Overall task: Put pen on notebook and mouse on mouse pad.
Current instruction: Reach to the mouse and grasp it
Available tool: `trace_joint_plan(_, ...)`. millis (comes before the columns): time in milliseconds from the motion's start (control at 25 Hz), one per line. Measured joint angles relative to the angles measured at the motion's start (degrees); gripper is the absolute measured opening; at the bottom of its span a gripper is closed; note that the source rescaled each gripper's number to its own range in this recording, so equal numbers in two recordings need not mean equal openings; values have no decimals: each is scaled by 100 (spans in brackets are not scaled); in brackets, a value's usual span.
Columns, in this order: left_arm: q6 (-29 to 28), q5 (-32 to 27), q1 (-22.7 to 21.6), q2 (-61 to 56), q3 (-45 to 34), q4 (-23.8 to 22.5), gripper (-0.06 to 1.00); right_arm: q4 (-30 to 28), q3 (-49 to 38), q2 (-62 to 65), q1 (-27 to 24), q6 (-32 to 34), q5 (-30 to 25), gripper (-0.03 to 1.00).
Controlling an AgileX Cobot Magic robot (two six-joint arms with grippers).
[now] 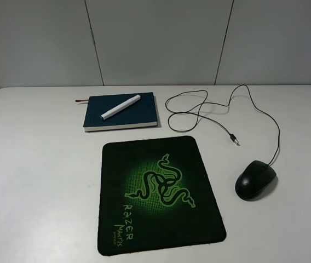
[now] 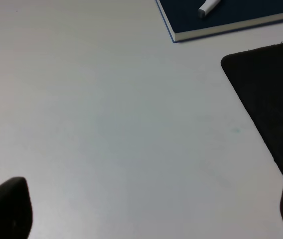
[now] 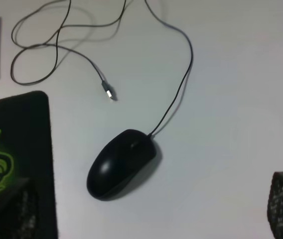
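Note:
The white pen (image 1: 120, 107) lies diagonally on the closed teal notebook (image 1: 139, 114) at the back of the table; both also show in the left wrist view, pen (image 2: 209, 7) on notebook (image 2: 241, 17). The black mouse (image 1: 255, 180) rests on the bare table to the right of the Razer mouse pad (image 1: 158, 194), apart from it. Its cable (image 1: 199, 109) loops toward the back and ends in a plug (image 1: 234, 140). My right gripper (image 3: 146, 211) hangs open away from the mouse (image 3: 121, 163). My left gripper (image 2: 149, 211) is open over bare table left of the pad (image 2: 268, 99). Neither arm shows in the exterior view.
A white table (image 1: 35, 175) runs to a grey panelled wall (image 1: 155, 38) at the back. The notebook's reddish ribbon (image 1: 81, 101) sticks out at its left. The cable loops lie between the notebook and the mouse.

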State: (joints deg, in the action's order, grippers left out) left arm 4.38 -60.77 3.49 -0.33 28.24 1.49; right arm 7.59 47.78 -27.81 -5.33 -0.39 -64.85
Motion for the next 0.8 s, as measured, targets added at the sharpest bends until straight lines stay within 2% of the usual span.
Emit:
trace_joint_plan(320,0,0,0,0,0,0,100,155,280,-1138,0,448,12,100)
trace_joint_plan(800,0,0,0,0,0,0,100,653,316,-2953,0,481,38,100)
